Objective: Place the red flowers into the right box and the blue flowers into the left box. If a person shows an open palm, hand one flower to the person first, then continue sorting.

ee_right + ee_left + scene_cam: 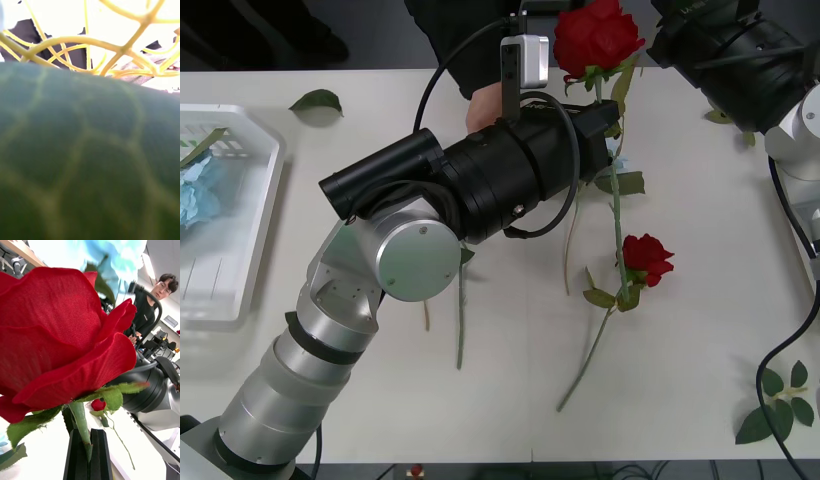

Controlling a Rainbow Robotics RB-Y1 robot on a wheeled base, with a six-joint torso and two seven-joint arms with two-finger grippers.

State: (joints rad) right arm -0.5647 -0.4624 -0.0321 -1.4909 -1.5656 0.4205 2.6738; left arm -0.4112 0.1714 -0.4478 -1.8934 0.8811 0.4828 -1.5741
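Left end effector (89, 450): you see it pinched on a red rose's (595, 38) stem, at 1 o'clock over the worktop (700, 300).
Why raised: probably offering toward the person's hand (483, 105).
Right end effector: state unclear.

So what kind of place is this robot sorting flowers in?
Probably a robotics lab or workshop, not a florist's. Artificial red flowers lie on a plain white table beside a white plastic left box, and the left wrist view shows cluttered workbenches with equipment in the room behind.

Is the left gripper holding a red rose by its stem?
Yes: the left gripper has its black jaws shut on the green stem of a red rose.
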